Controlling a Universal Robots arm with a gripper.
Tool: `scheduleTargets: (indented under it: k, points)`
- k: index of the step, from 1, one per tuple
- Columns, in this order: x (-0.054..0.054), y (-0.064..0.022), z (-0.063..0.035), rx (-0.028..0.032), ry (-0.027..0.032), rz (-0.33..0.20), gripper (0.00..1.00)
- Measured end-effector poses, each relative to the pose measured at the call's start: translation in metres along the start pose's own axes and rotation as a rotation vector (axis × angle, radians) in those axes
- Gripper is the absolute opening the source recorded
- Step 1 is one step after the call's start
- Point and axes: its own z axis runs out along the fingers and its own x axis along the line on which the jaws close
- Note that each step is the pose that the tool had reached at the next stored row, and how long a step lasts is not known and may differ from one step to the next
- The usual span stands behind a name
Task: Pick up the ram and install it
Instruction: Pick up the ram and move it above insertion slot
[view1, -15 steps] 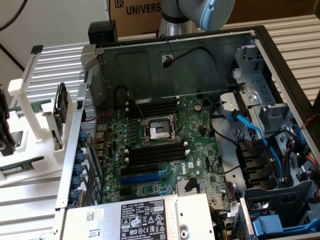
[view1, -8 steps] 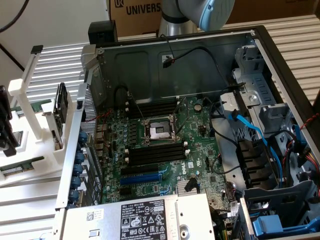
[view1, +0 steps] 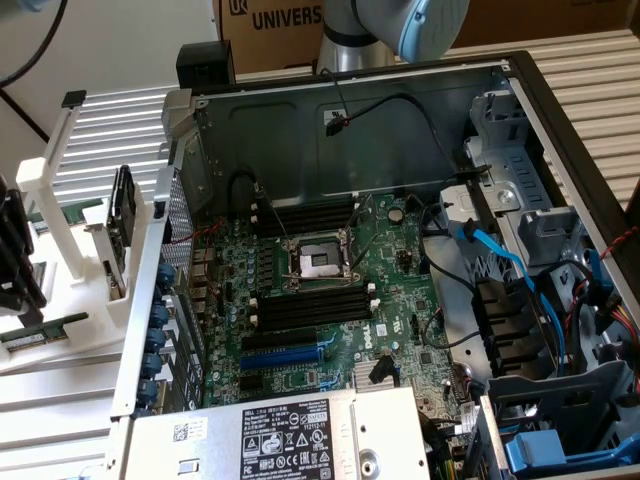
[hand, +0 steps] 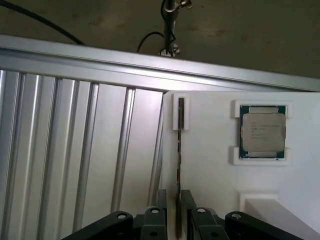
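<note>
Ribbed aluminium table (view1: 590, 70) carries an open computer case (view1: 350, 110) across most of the exterior view, its motherboard (view1: 330, 290) lying face up so the black memory slots (view1: 310, 305) can be reached from above; at the exterior view's left edge a white fixture (view1: 70, 300) stands beside the case, and the gripper (view1: 18, 285) hangs over it, with the ram (view1: 42, 332) a green strip just below.

On the wrist view the ram (hand: 179, 160) stands on edge, one end seated in a white clip (hand: 181, 112) that keeps it upright for a pinch on its flat faces; the gripper (hand: 175, 200) straddles its other end, jaws nearly closed, fingers (hand: 161, 200) either side and apparently not clamping it yet; the processor (hand: 262, 131) rests in its own pocket nearby.
</note>
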Motion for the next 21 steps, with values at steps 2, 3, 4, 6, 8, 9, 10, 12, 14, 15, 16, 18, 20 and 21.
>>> scheduleTargets:
  k: [2,3,4,6,8,9,10,12,14,15,16,18,20,21]
  points:
    - [0.0,0.0008,0.0029,0.0059,0.0006,0.0,0.26]
    - [0.0,0.0011,0.0043,0.0084,0.0008,0.0,0.26]
    - [0.0,0.0017,0.0078,0.0153,0.0018,0.0,0.26]
    - [-0.001,0.0023,0.0114,0.0236,0.0028,0.0,0.26]
    - [-0.001,0.0027,0.0127,0.0275,0.0033,0.0,0.26]
    - [-0.002,0.0029,0.0132,0.0292,0.0034,0.0,0.26]
    - [-0.002,0.0033,0.0137,0.0318,0.0035,0.0,0.26]
    - [-0.002,0.004,0.0146,0.0368,0.0034,0.0,0.26]
    - [-0.003,0.0047,0.0156,0.0417,0.0034,0.0,0.26]
    - [-0.003,0.0049,0.0159,0.0433,0.0032,0.0,0.26]
    - [-0.003,0.0054,0.0161,0.0444,0.0027,0.0,0.26]
    - [-0.004,0.0072,0.0167,0.0468,-0.0008,0.001,0.26]
    - [-0.004,0.0082,0.0173,0.0478,-0.0036,0.001,0.26]
    - [-0.004,0.0086,0.0174,0.0479,-0.0053,0.001,0.26]
